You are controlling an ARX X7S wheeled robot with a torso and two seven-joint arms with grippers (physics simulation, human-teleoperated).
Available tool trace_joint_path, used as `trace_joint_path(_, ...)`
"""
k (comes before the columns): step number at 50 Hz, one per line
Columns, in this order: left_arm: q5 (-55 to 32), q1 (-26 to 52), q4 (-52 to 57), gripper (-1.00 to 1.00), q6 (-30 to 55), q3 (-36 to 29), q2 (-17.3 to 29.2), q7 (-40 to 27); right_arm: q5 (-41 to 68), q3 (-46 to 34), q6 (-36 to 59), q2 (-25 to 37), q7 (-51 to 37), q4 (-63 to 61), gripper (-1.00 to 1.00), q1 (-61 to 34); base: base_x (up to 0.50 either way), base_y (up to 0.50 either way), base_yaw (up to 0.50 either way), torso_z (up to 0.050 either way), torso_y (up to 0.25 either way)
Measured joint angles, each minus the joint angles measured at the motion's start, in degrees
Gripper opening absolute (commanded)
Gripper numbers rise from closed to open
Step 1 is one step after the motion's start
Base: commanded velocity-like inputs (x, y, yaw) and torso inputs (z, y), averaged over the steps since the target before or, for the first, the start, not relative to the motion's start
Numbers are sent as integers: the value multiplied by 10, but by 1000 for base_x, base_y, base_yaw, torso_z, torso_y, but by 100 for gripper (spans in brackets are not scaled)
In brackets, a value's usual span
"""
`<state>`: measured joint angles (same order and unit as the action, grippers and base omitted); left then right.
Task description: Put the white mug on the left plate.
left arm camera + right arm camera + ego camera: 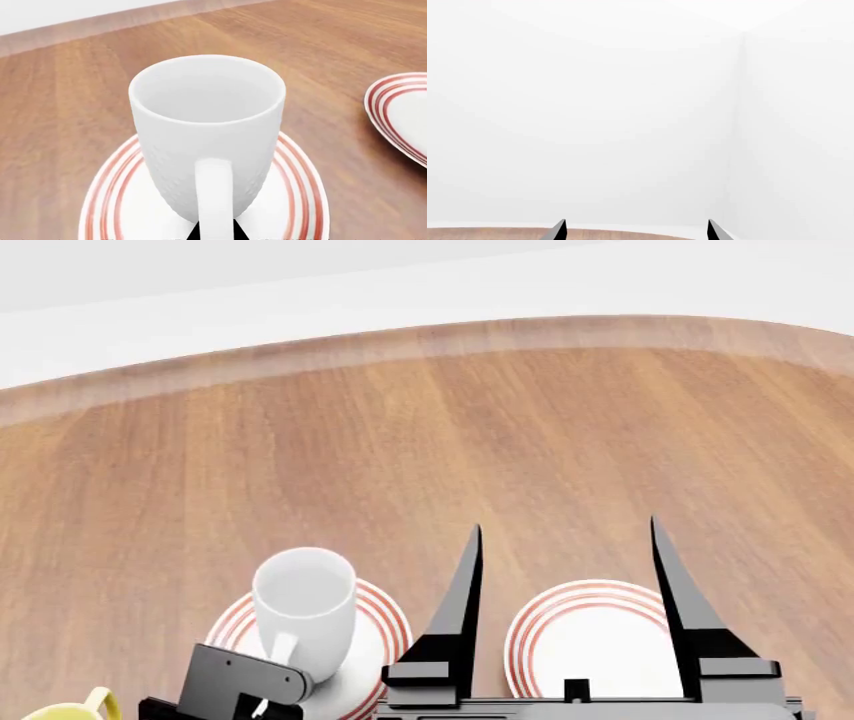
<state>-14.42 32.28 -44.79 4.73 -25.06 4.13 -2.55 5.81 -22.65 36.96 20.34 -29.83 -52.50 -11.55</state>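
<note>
The white mug stands upright on the left plate, its loop handle turned toward my left gripper. The gripper's two black fingertips sit tight against both sides of the handle, shut on it. In the head view the mug is on the left plate at the lower left, with my left gripper just in front of it. My right gripper is open and empty, held up above the right plate. In the right wrist view the right gripper faces a white wall.
The second ringed plate lies to the right of the left one and shows in the left wrist view. A mug with a yellow handle peeks in at the head view's bottom left. The wooden table stretches away behind.
</note>
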Motion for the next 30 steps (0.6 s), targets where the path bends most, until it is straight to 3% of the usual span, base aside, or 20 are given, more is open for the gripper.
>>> trace_joint_path(20, -7, 6, -22, -100, -8, -10, -1, 0, 3, -1, -1, 2, -2, -1, 100, -1, 0, 0, 0, 0, 0)
trace_joint_path(21, -8, 6, -23, 100, -9, -11, -2, 0, 4, -1, -1, 2, -3, -1, 100, -1, 0, 0, 0, 0, 0)
trace_joint_path(30, -12, 8, -21, 100, -8, -15, -1, -3, 5, -1, -2, 4, -3, -1, 100, -2, 0, 0, 0, 0, 0)
